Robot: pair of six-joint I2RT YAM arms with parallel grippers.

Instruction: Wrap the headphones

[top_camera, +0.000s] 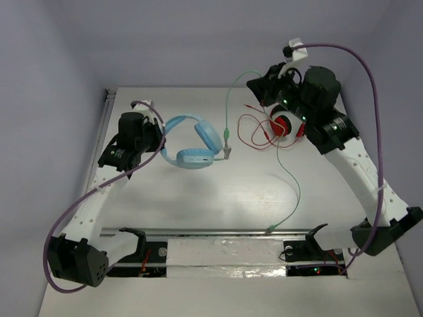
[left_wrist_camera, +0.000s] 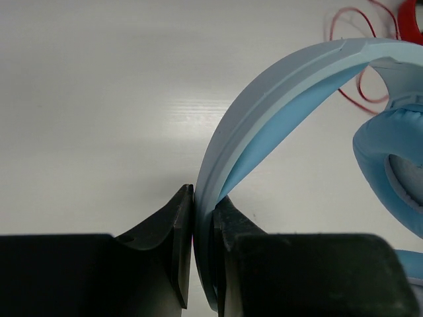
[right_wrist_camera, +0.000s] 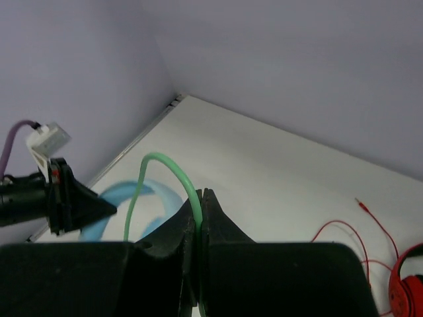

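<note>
Your left gripper (left_wrist_camera: 202, 198) is clamped on the headband (left_wrist_camera: 277, 86) — an anchor, I judge, holding the headphones (top_camera: 195, 158) in the air above left-centre of the table (top_camera: 198, 218). Your right gripper (right_wrist_camera: 199, 201), raised just right of centre, pinches the cable (right_wrist_camera: 178, 169), likely for winding. The headphones are light blue with oval cups — the thin pale green cable trails slack toward the near edge.

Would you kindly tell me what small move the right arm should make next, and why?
Probably swing the right gripper, shut on the green cable, toward the headphones to start a loop; the left gripper holds their headband.
</note>
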